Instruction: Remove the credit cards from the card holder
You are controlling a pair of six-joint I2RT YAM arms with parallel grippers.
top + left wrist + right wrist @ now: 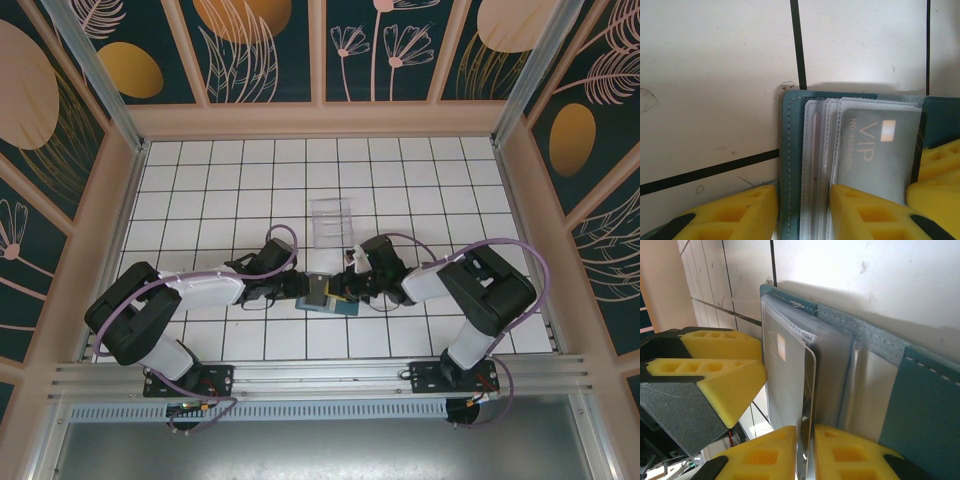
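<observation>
Two grippers meet over the card holder (790, 165), which lies open and flat on the white tiled table (715, 75), just beyond the arm bases and about midway between left and right.

The left gripper (802, 212) has its fingers a narrow way apart. One finger (730, 215) is over bare tile just left of the teal cover, and the other (865, 215) is over the stack of clear sleeves (815, 165). Whether it presses down or only rests there cannot be told. If it bears too lightly, the soft holder probably drags or lifts along with whatever the other arm pulls. Its inner finger also overlaps the near corner of the dark VIP card (875, 150), so firm pressure could pin that card in its pocket.

The right gripper (805, 455) comes in from the right with its fingers almost closed on a thin, raised edge. That edge looks like the card's, with a rounded corner above the pads. The clear sleeve lies right against it, so the pinch may have caught plastic as well as card. A pull would then flip the whole page instead of sliding the card out. The bite also looks shallow and the card is slick, so it could slip free partway. A pull at an angle to the pocket could jam or bend it.

Whether the other sleeves hold another card cannot be told.

Farther back stands a clear slotted stand (333, 222), near enough that a long withdrawal stroke toward the far side might knock it.
</observation>
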